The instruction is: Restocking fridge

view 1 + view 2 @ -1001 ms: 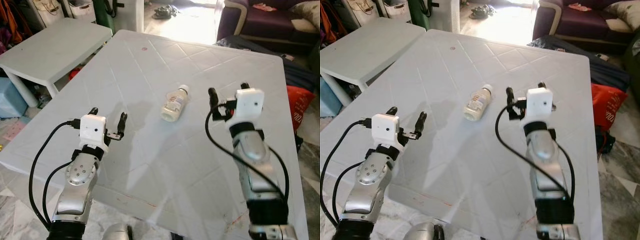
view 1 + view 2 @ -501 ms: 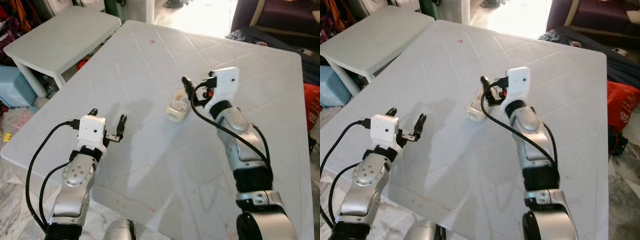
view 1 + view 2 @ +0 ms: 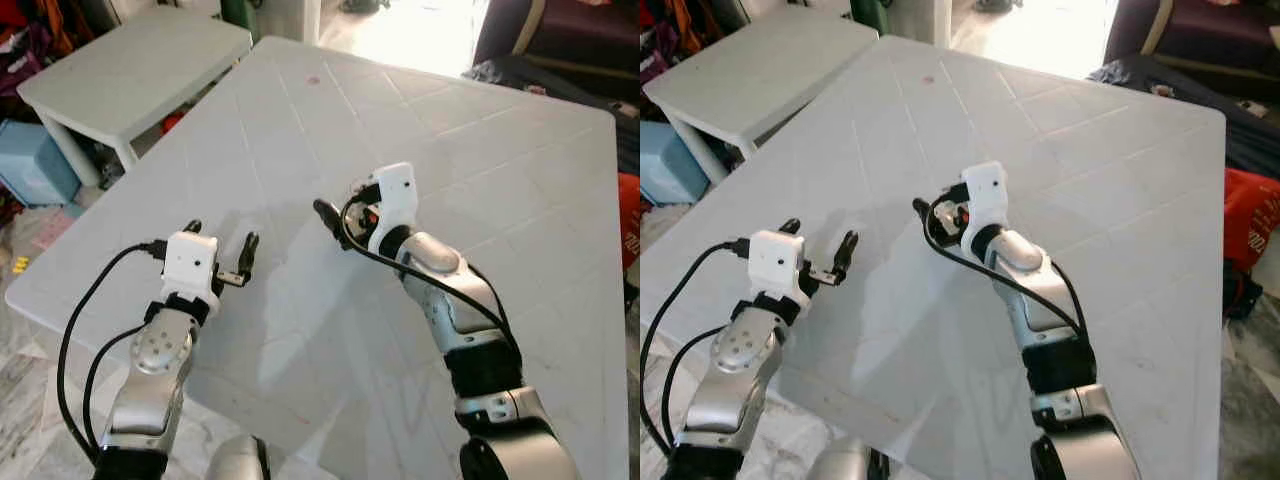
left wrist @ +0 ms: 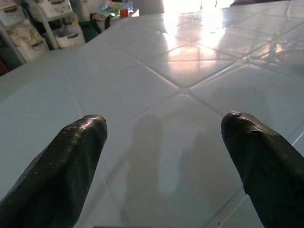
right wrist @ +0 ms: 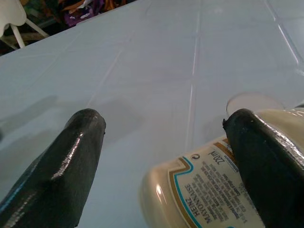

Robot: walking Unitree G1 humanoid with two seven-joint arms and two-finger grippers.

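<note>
White tiled table, sunlit at far edge. Right end effector reached toward table centre, low over surface, fingers spread wide. Mayonnaise bottle lying on its side on table, only its base end showing between the two black fingers, close against one of them; contact not resolvable. Label readable in right wrist view: "Heinz Mayonnaise". Bottle hidden behind right wrist housing in head views. Left end effector held above near-left part of table, fingers spread, nothing between them; well apart from bottle. Smaller white side table beyond left edge. Dark sofa at far right.
</note>
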